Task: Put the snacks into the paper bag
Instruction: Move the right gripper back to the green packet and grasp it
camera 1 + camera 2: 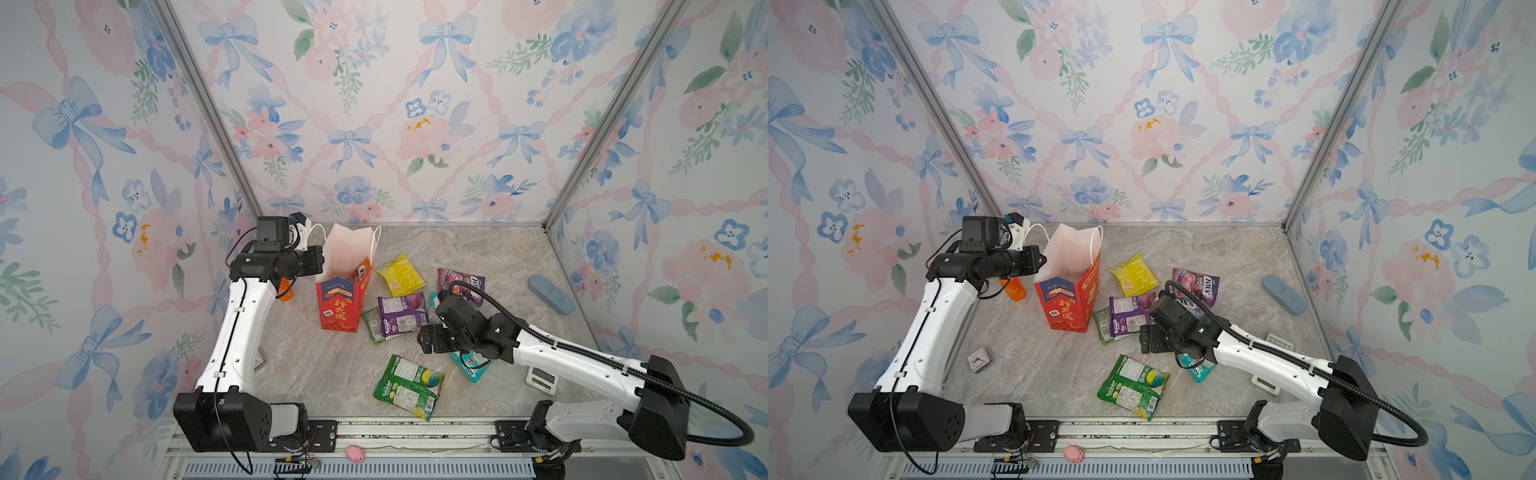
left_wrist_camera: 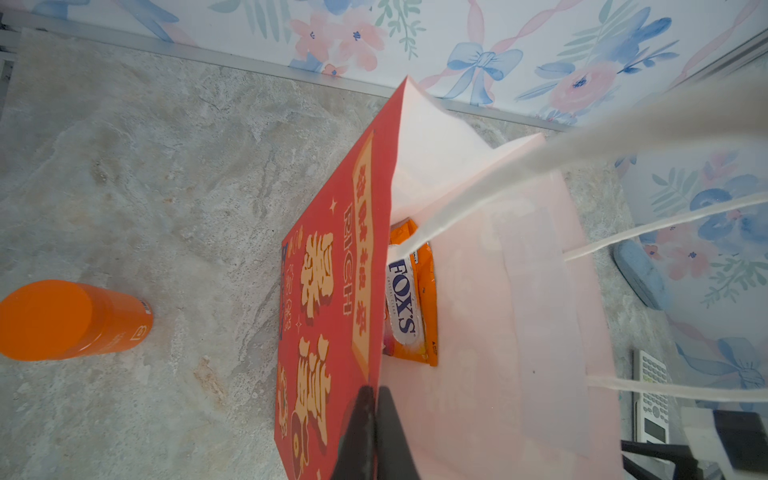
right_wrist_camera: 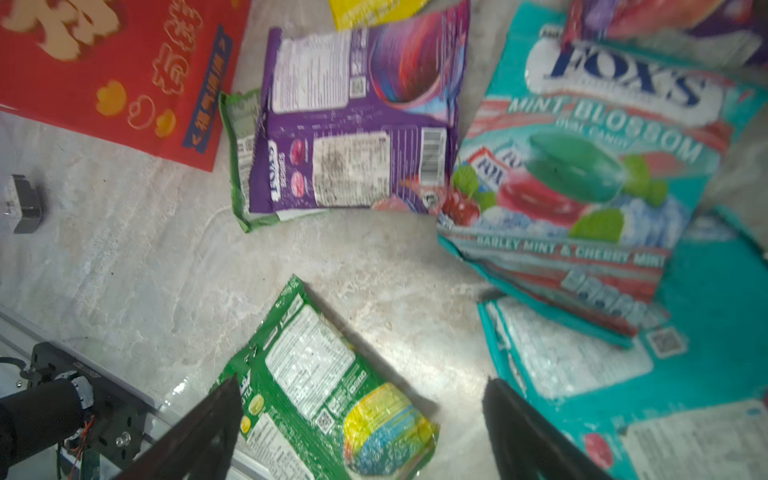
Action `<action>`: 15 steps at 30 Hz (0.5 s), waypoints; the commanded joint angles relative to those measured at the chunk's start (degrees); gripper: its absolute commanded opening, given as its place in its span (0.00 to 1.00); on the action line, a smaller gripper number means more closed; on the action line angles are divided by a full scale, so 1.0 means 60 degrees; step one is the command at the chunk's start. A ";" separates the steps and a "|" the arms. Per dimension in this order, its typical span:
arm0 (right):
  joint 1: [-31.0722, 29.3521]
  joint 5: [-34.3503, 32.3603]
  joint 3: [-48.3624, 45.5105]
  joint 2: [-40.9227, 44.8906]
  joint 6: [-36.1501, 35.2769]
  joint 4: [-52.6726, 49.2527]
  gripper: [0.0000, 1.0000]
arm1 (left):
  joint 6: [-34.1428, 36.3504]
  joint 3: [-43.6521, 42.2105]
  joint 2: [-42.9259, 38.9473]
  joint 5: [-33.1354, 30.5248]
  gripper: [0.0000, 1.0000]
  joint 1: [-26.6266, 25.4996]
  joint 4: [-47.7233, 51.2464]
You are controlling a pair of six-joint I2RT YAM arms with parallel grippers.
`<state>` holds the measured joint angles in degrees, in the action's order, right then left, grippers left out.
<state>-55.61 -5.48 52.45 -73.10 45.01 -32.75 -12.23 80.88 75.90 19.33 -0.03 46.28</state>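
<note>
The red paper bag [image 1: 343,307] [image 1: 1067,305] stands upright at the left, and my left gripper [image 2: 375,390] is shut on its top rim [image 2: 384,291]. An orange FOX'S snack [image 2: 415,299] lies inside it. On the table lie a yellow packet [image 1: 400,275], a purple one [image 3: 357,120] over a small green one [image 3: 241,137], a pink-purple one [image 1: 461,282], a large green one [image 1: 409,386] [image 3: 332,390] and two teal ones [image 3: 582,166]. My right gripper [image 3: 362,381] [image 1: 428,338] hangs open, low between the large green packet and the teal packets, holding nothing.
An orange bottle [image 2: 70,320] [image 1: 1013,289] stands left of the bag. A white calculator [image 1: 540,378] lies under my right arm, a blue case [image 1: 550,294] near the right wall, a small clock [image 1: 979,359] by my left arm. A pink toy [image 1: 355,453] sits on the front rail.
</note>
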 commanded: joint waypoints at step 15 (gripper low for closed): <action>-0.0784 0.1408 -0.3008 0.0673 0.3067 0.1354 0.64 | 0.0118 -0.0137 -0.0242 -0.0073 0.00 0.0035 -0.0097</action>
<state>-59.42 -0.23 36.16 -69.23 60.75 -28.36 -12.21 80.86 75.88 19.33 -0.03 46.37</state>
